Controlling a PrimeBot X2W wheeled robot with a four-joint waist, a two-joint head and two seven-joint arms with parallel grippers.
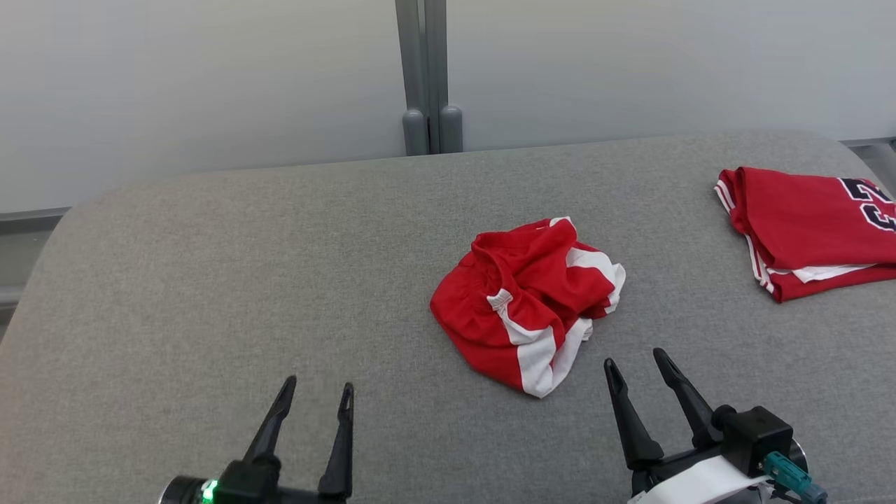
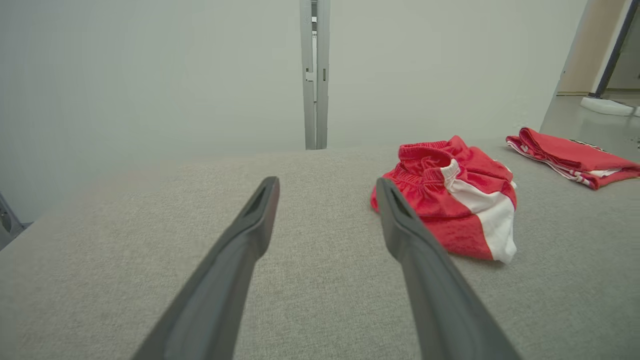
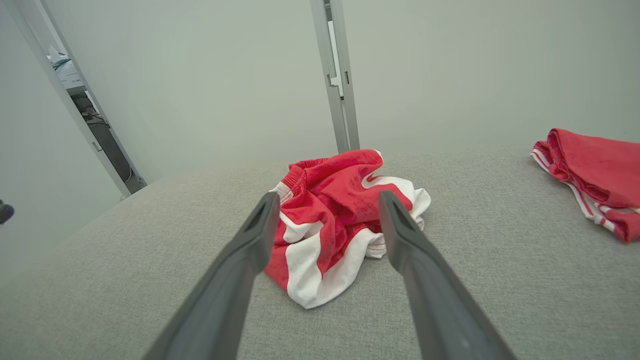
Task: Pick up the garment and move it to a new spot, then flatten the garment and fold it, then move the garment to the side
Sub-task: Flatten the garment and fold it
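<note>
A crumpled red-and-white garment point(image 1: 528, 301) lies in a heap just ahead of the right gripper point(image 1: 635, 358) and slightly to its left, on a grey fabric-covered surface point(image 1: 210, 280). The right gripper's two dark fingers stand spread apart, empty and clear of the cloth. The left gripper point(image 1: 318, 383), likewise parted and empty, has the garment ahead and well to its right. A folded red jersey point(image 1: 805, 224) rests farther off, ahead and right of the right gripper.
</note>
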